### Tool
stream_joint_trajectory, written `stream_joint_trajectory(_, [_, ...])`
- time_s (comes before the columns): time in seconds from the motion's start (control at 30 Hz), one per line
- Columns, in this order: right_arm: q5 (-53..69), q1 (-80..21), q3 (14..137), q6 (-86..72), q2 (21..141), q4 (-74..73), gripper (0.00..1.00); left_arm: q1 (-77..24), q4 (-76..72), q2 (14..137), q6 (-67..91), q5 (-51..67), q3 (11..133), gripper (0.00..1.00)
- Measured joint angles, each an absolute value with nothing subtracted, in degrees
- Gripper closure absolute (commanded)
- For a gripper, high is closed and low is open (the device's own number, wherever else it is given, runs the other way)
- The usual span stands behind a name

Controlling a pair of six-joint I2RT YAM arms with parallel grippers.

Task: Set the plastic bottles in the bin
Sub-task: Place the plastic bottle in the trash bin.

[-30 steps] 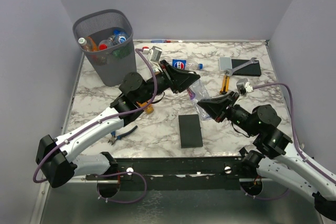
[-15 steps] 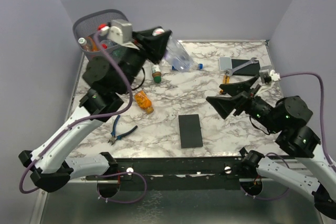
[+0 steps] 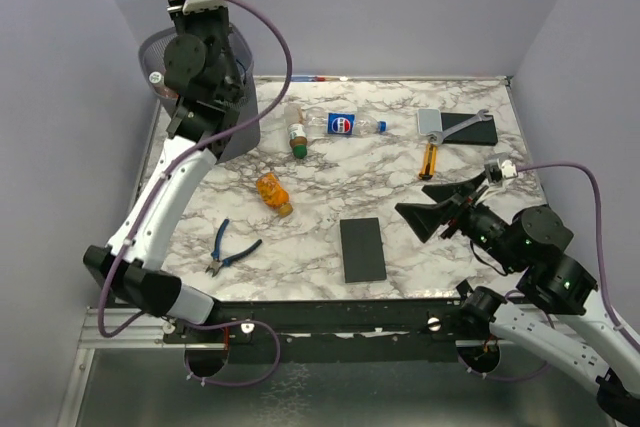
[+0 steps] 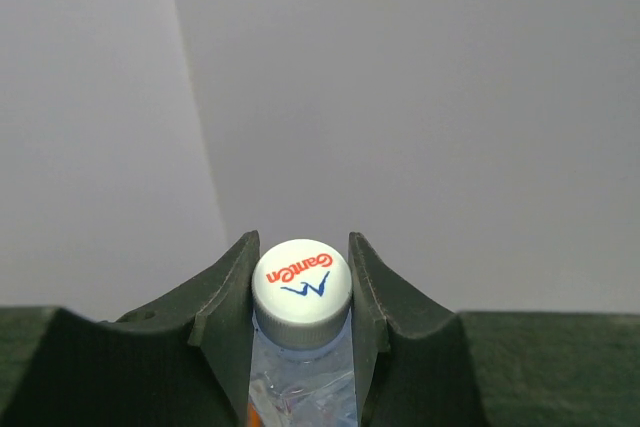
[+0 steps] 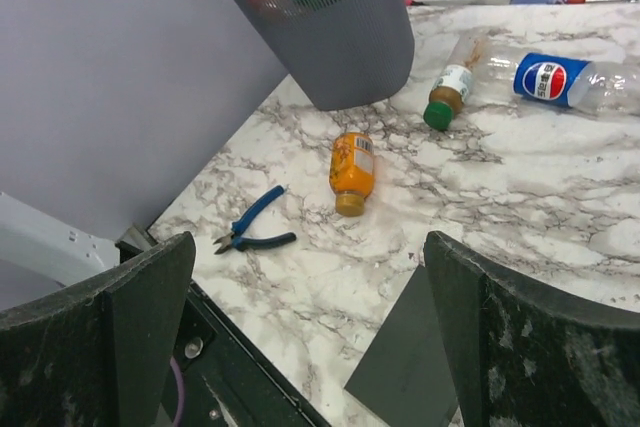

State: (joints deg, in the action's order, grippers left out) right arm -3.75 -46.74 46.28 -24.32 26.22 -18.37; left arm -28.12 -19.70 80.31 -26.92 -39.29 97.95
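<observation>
**A:** What is hidden or cut off?

**B:** In the top view most of the bin (image 3: 150, 59) is covered by the raised left arm (image 3: 168, 192). Only a strip of mesh and rim is seen beside it. The white-capped bottle (image 4: 300, 282) cannot be made out there at all. In the left wrist view only its cap and a little clear neck are shown, the rest being cut by the lower edge. Bare wall alone is seen behind it, so its place relative to the bin cannot be read from that view. In the right wrist view the bin's rim is clipped by the upper edge. Red, blue and green shapes are glimpsed through the mesh, but no count can be made.

**A:** And the fingers?

**B:** The left fingers (image 4: 228, 297) are clenched on the white-capped bottle at its cap, 1 finger touching each side. In the top view the left wrist is seen raised at the bin, above its rim. The right fingers (image 5: 140, 297) are spread wide, with nothing between them and nothing touched. They are held over the surface (image 3: 330, 182), well apart from the bin.

**A:** Where are the other bottles?

**B:** 3 are seen lying on the surface. The green-capped bottle (image 3: 296, 133) is nearest the bin. The blue-labelled bottle (image 3: 346, 125) is just beyond it, farther from the bin. The orange bottle (image 3: 271, 192) lies a little out from the bin's foot. The pliers (image 3: 228, 249) and a black slab (image 3: 362, 249) are seen farther from the bin.
</observation>
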Motion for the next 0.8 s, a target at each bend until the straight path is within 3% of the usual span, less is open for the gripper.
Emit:
stream_joint_trajectory(0.23, [-2.46,-46.74,45.30,-26.04,26.37,-19.81,0.00,-14.50,-25.17,89.12,-17.63,-38.26,94.13,1.00])
stream_joint_trajectory(0.5, [-2.74,-46.74,39.94,-27.86,21.17,-20.29,0.00,-12.95,-39.22,97.21,-15.55,-36.10,94.06,1.00])
stream_joint_trajectory(0.8, [-3.73,-46.74,37.56,-30.13,20.51,-20.34,0.00,-9.15,-37.08,107.68,-9.13,-35.73,95.81,1.00])
